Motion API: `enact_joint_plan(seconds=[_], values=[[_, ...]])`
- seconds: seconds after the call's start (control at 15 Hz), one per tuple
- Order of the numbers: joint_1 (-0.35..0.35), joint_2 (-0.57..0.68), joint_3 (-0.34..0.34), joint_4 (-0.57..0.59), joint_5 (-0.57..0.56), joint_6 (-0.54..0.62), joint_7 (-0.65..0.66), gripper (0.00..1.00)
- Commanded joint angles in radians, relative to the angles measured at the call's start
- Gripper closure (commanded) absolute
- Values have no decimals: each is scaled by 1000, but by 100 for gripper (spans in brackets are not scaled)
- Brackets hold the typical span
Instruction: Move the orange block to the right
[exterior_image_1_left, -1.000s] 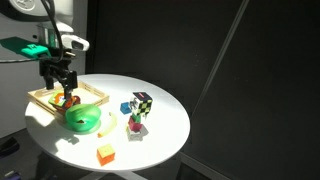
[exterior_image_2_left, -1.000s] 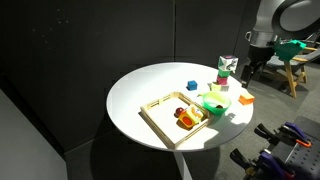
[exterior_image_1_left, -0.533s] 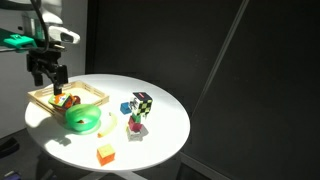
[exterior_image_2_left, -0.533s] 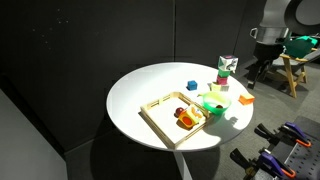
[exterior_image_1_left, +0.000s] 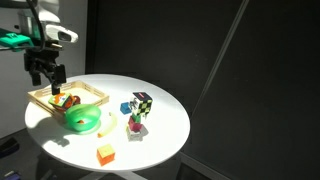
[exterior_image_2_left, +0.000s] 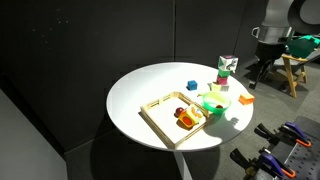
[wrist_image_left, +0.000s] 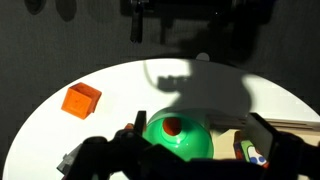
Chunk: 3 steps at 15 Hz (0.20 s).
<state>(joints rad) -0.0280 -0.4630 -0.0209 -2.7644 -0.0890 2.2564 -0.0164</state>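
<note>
Gripper now higher; fingertips in shadow.

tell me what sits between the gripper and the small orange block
The round green bowl sits between the gripper and the small orange block, seen in an exterior view.

the table has a smooth, matt white top, and the tray on it looks like pale bare wood with a dull finish. the green bowl looks like smooth plastic with a slight sheen, while the orange block has flat, plain, matt faces. the checkered cube seems to be smooth hard plastic, and the dark backdrop behind looks matt, its material unclear.
</note>
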Motion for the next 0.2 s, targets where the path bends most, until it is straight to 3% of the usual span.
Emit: enact_joint_plan(seconds=[0.0,0.13], values=[[-2,0,2,1,2,-2,-1,0],[-2,0,2,1,2,-2,-1,0]])
